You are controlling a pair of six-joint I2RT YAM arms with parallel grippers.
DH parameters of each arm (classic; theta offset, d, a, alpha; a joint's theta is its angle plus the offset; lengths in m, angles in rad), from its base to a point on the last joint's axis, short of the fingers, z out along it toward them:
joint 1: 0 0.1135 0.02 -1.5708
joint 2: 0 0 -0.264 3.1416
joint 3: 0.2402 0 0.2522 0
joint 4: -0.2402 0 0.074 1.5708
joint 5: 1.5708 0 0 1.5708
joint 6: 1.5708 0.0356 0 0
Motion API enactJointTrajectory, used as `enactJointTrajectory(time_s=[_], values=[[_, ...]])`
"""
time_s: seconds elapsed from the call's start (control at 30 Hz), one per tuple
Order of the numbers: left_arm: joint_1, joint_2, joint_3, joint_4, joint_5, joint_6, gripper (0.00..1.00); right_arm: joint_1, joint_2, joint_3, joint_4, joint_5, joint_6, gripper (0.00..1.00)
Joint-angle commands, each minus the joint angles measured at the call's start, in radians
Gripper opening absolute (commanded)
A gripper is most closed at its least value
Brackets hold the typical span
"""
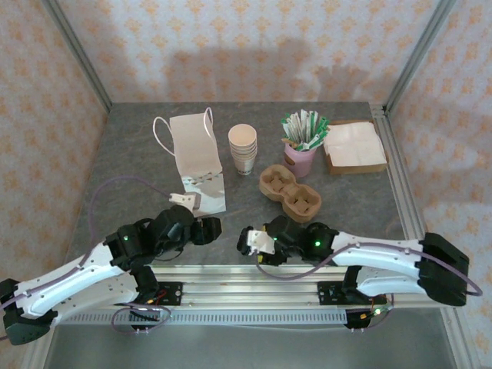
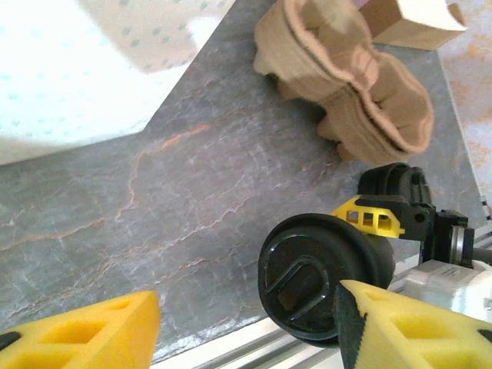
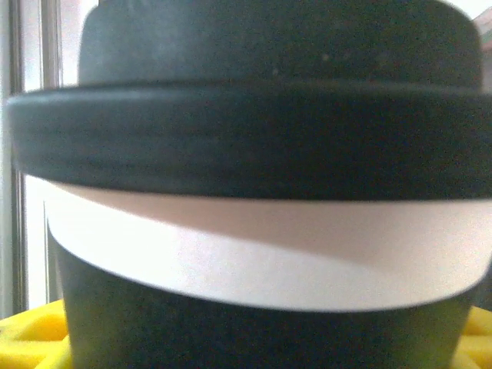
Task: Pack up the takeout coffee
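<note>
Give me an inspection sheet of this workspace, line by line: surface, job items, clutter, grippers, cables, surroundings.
surface: grey stone-look table; no spill seen.
job's things: takeout coffee tipped well over, black lid on, by the near edge; paper bag lying flat.
clutter: stack of lidless cups, pulp carrier, pink cup of packets, napkin box.
grippers: left gripper open beside the coffee; right gripper around the coffee, contact unclear.
cables: purple cable loops from the left arm over the table.
surroundings: patterned walls, aluminium frame.
</note>
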Motion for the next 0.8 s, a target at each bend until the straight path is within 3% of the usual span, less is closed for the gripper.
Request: enactJointTrajectory(time_s=[0.0,0.13,0.2,0.33,0.43,0.63,0.77], values=[[-0.009,-0.013,0.101,-0.064,-0.029,0.170,0.65,-0.004,-0.118,-0.039,0.182,0.005,0.093,0.71],[-0.010,-0.025,0.165,-0.037,0.069,0.397,0.72,-0.012,-0.260,-0.086,0.339,-0.035,0.180,0.71],[-0.010,-0.025,0.188,-0.015,0.163,0.508,0.98,-0.011,-0.304,-0.086,0.365,-0.047,0.211,0.72],[-0.013,-0.072,0.185,0.069,0.342,0.796,1.00,-0.011,-0.340,-0.071,0.352,-0.078,0.207,0.72],[-0.013,-0.091,0.207,0.051,0.407,1.019,1.00,-0.011,-0.338,-0.060,0.331,-0.094,0.181,0.72],[-0.016,0.016,0.323,-0.083,0.547,1.207,1.00,-0.009,-0.338,-0.055,0.334,-0.127,0.116,0.73],[-0.038,0.087,0.365,-0.113,0.485,1.283,1.00,-0.007,-0.333,-0.042,0.358,-0.172,0.096,0.74]])
